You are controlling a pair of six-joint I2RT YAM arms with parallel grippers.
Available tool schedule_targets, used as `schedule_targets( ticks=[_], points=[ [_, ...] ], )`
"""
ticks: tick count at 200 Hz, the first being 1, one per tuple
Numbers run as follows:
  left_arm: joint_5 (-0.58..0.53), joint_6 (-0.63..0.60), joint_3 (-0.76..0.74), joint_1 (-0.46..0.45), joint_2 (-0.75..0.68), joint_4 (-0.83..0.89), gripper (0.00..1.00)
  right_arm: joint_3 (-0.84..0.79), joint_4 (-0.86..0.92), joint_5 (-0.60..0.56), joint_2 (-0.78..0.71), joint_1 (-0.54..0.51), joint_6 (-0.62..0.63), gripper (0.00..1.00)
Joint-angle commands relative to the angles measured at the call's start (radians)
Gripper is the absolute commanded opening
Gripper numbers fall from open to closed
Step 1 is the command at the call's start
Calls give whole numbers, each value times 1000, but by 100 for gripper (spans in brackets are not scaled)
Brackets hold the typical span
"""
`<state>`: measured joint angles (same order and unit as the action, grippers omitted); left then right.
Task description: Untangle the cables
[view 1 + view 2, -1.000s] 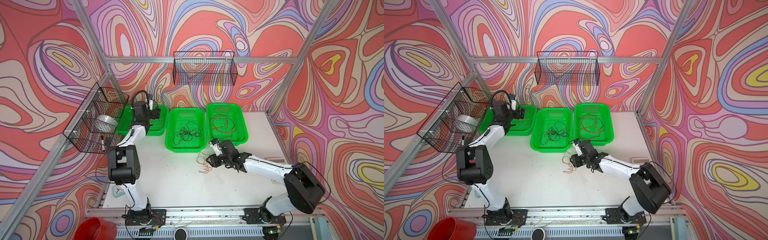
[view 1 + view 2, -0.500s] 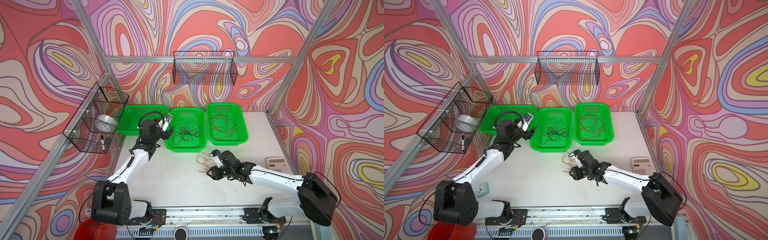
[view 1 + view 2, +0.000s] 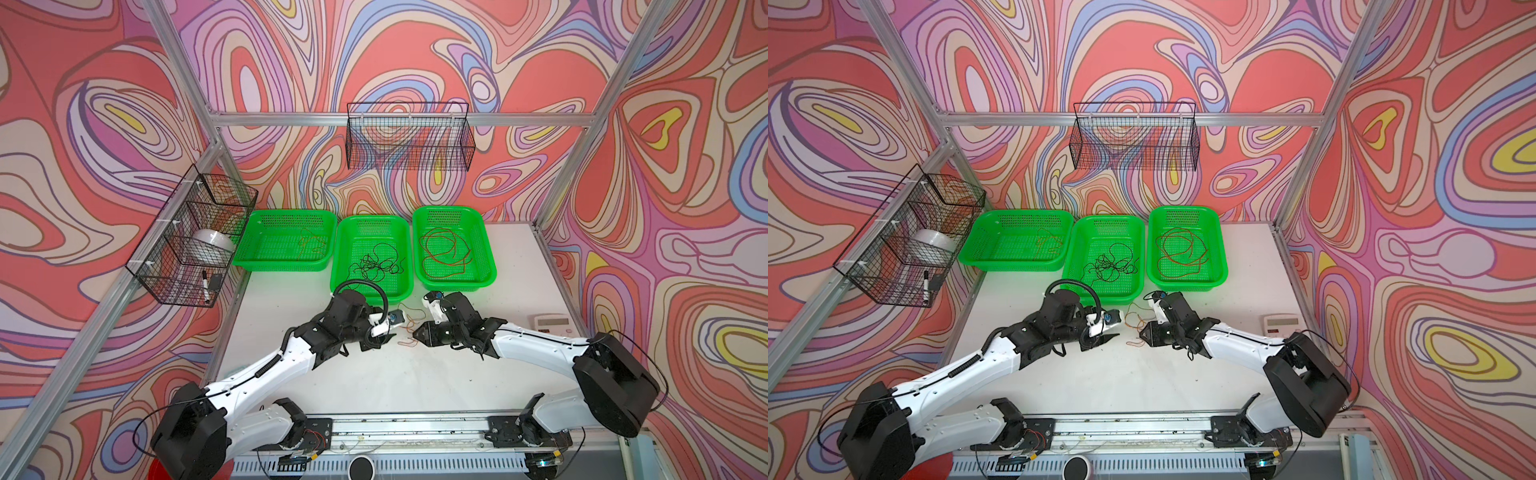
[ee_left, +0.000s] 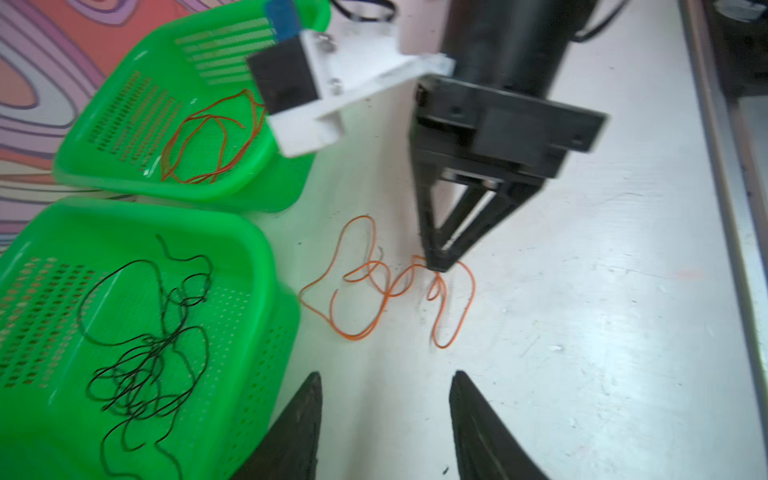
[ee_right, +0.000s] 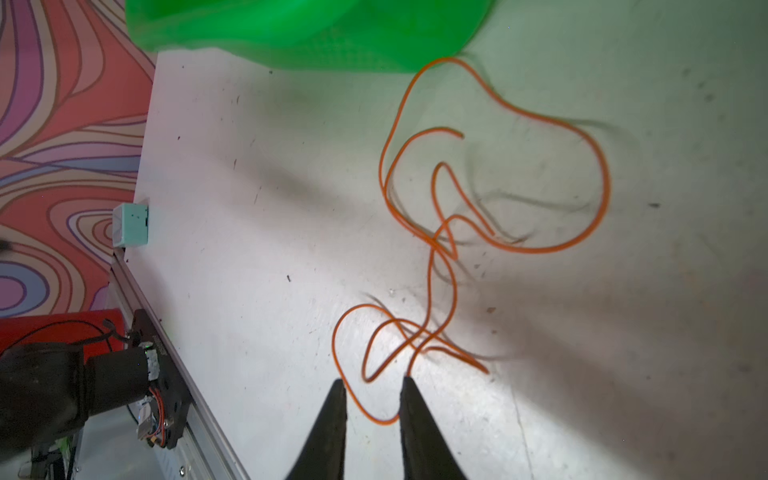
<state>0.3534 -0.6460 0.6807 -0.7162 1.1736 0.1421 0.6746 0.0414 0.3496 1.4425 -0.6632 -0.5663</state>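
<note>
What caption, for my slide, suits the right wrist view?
Right gripper fingers straddle a loop of orange cable on the table.

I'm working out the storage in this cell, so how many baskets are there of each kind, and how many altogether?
Green plastic baskets: 3
Black wire baskets: 2
Total: 5

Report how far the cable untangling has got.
Done: black cable, red cable and one orange strand lie in separate baskets. In hand: the closing right gripper straddles the loose orange cable on the table; left gripper open, empty. Remaining: unloop and bin it.
</note>
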Motion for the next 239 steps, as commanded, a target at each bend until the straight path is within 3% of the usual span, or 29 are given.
schedule_targets(
  ticks=[1, 22, 73, 132, 155, 168, 185, 197, 221, 239],
  points=[
    [-19, -49, -7, -68, 72, 83, 54, 48, -16, 48, 20, 14, 7, 22],
    [-11, -41, -9, -107, 136, 44, 56, 91, 13, 52, 27, 16, 25, 23],
    [-221, -69, -5, -155, 267, -75, 61, 93, 21, 19, -17, 25, 14, 24],
    [-262, -83, 74, -156, 387, -93, 59, 76, 46, -22, -85, 34, 20, 22],
    [-249, -82, 79, -156, 396, -141, 50, 61, 54, -35, -105, 36, 26, 21],
    [-239, -76, 72, -156, 397, -180, 41, 50, 56, -46, -120, 39, 25, 20],
    [-224, -79, 70, -157, 385, -180, 13, 30, 57, -62, -144, 40, 25, 19],
    [-219, -83, 64, -157, 348, -157, 0, 11, 46, -66, -173, 42, 40, 19],
    [-209, -127, 70, -157, 228, -57, 0, -15, 38, -70, -248, 42, 146, 25],
    [-184, -134, 105, -156, 133, 58, 0, -19, 38, -75, -309, 42, 268, 41]
  ],
)
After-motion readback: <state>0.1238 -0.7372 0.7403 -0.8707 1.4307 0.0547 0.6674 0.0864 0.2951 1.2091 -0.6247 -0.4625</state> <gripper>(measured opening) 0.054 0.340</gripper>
